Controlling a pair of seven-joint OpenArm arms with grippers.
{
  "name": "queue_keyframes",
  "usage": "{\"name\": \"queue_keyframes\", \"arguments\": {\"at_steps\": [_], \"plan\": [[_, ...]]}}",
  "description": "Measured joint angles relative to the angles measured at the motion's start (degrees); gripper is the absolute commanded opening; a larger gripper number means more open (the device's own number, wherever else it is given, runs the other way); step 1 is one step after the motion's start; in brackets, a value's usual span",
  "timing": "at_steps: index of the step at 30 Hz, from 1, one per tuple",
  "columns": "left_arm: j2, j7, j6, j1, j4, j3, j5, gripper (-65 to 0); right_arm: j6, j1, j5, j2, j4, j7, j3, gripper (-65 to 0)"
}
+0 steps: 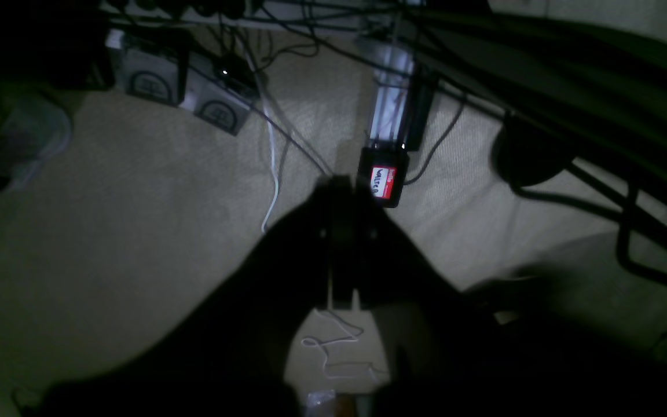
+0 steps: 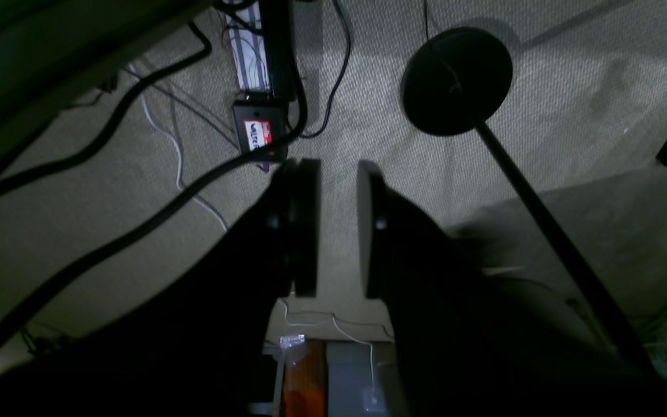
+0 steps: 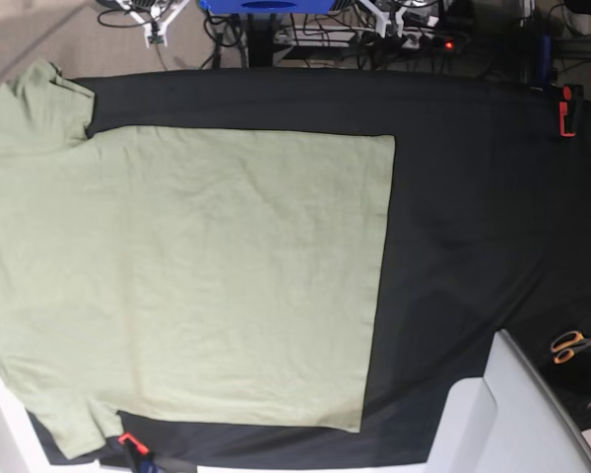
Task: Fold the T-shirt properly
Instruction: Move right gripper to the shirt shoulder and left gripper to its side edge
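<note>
The pale green T-shirt (image 3: 177,276) lies spread flat on the black table cloth (image 3: 473,197) in the base view. Its hem faces right and one sleeve sits at the top left corner. Neither gripper shows in that view; white panels appear at the bottom right (image 3: 502,414) and bottom left (image 3: 0,424). My left gripper (image 1: 339,182) hangs over the carpeted floor with its fingers pressed together, holding nothing. My right gripper (image 2: 336,168) also points at the floor, with a clear gap between its fingers and nothing in it. The T-shirt is out of both wrist views.
Orange-handled scissors (image 3: 571,345) lie at the table's right edge. A red clamp (image 3: 567,110) grips the cloth at the top right, another (image 3: 130,445) at the bottom. On the floor are cables, a black box with a red label (image 2: 258,134) and a round black stand base (image 2: 455,81).
</note>
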Motion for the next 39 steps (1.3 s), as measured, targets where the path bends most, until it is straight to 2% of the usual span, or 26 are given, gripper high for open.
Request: {"name": "queue_keyframes", "arguments": {"at_steps": [2, 3, 8, 12, 18, 21, 23, 25, 27, 29, 33, 34, 35, 37, 38, 39], "plan": [[-0.1, 0.2, 0.0, -0.1, -0.1, 0.0, 0.0, -65.0, 0.0, -0.1, 0.0, 0.0, 0.0, 0.0, -0.1, -63.3], [-0.2, 0.1, 0.0, -0.2, -0.1, 0.0, 0.0, -65.0, 0.0, -0.2, 0.0, 0.0, 0.0, 0.0, -0.1, -65.0], [-0.3, -0.5, 0.0, 1.4, 2.1, 0.0, 0.0, -65.0, 0.1, -2.5, 0.0, 0.2, 1.5, 0.0, -0.1, -64.8], [-1.7, 0.4, 0.0, 5.3, 6.3, 0.2, 0.0, -65.0, 0.0, -8.7, -0.1, 1.4, 10.0, -1.6, 0.1, -64.8], [-5.7, -0.3, 0.0, 13.5, 20.1, 0.1, -0.1, -65.0, 0.0, -20.8, 0.0, 2.2, 35.0, -13.2, 0.9, -64.8], [-7.1, 0.0, 0.0, 19.1, 27.9, -0.4, 0.0, -65.0, 0.5, -28.1, 0.1, 1.3, 49.7, -18.6, 6.1, -64.8], [-8.2, 0.8, 0.2, 23.3, 33.6, -0.5, 0.0, -65.0, 0.3, -31.5, 0.0, 1.5, 58.0, -26.4, 9.6, -64.8], [-9.1, 0.7, 0.2, 26.9, 40.0, -0.6, -0.3, -65.0, -0.3, -33.8, -0.2, 2.1, 65.6, -30.0, 12.0, -64.8], [-9.8, 1.0, 0.0, 29.7, 46.8, -0.5, -0.4, -65.0, -0.3, -35.6, -0.2, 2.1, 72.7, -31.9, 13.4, -64.8], [-10.3, 0.8, 0.0, 32.3, 54.9, -1.4, -0.4, -65.0, 0.5, -37.9, 0.4, 1.2, 80.2, -31.5, 14.5, -64.8], [-9.4, 1.3, -0.3, 37.0, 69.9, -9.4, -0.4, -65.0, 0.5, -40.5, 1.7, -0.9, 92.9, -32.7, 17.7, -64.7], [-8.9, 1.8, 0.1, 37.4, 73.4, -11.8, -0.4, -65.0, 1.3, -40.2, 4.1, -0.7, 95.3, -32.5, 18.7, -64.7], [-8.1, 2.5, 0.2, 37.4, 76.9, -14.6, -0.5, -65.0, 3.6, -39.5, 7.5, -0.5, 97.2, -32.2, 20.3, -64.7], [-6.4, 2.0, 0.5, 36.6, 83.6, -18.2, -0.6, -65.0, 12.2, -36.5, 17.5, 0.0, 99.6, -32.1, 24.6, -64.5], [-6.1, 3.3, 0.0, 36.0, 86.3, -19.0, -0.6, -65.0, 17.7, -34.7, 22.6, -0.1, 99.9, -32.5, 27.9, -62.6], [-6.0, 5.8, -0.3, 35.1, 88.3, -19.0, -0.6, -65.0, 21.7, -33.1, 26.6, -0.2, 100.1, -32.5, 30.8, -59.4]]}}
